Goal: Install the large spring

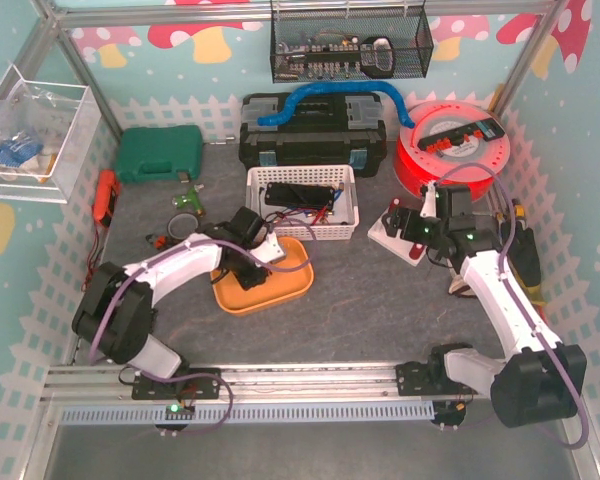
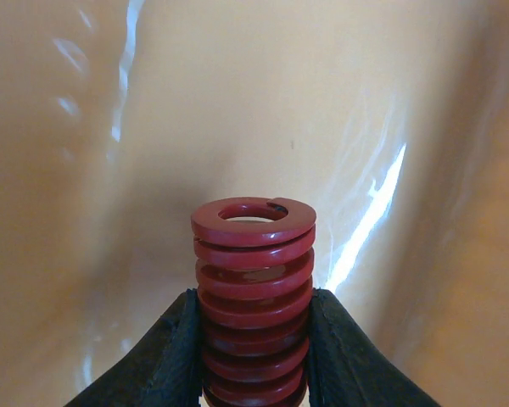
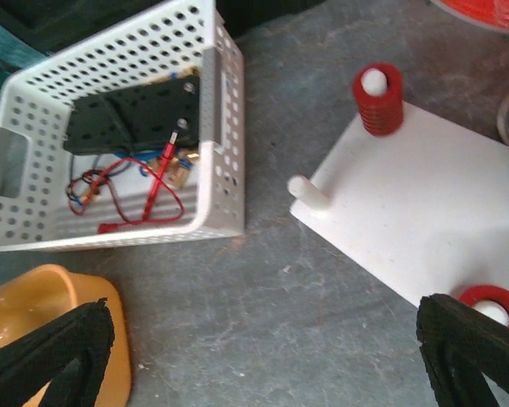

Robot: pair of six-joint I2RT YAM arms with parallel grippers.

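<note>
Your left claw (image 2: pixel 254 307) is pinching the big red spring (image 2: pixel 254 246) by its sides, down in the orange tray (image 2: pixel 153 127). Your right claw (image 3: pixel 267 360) is spread wide over the bench (image 3: pixel 271 280), near the white peg board (image 3: pixel 424 203).

Bare tabletop (image 3: pixel 263 314) between orange tray (image 3: pixel 34 305) and peg board (image 3: pixel 424 203); basket (image 3: pixel 110 229) seemingly close behind.

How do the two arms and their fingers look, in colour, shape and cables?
Both the left arm and the right arm have white curved shells between bulky black joints. A purple cable loops along each. The left fingers and the right fingers are black, wedge-shaped, with a rough matte surface. No markings are readable.
</note>
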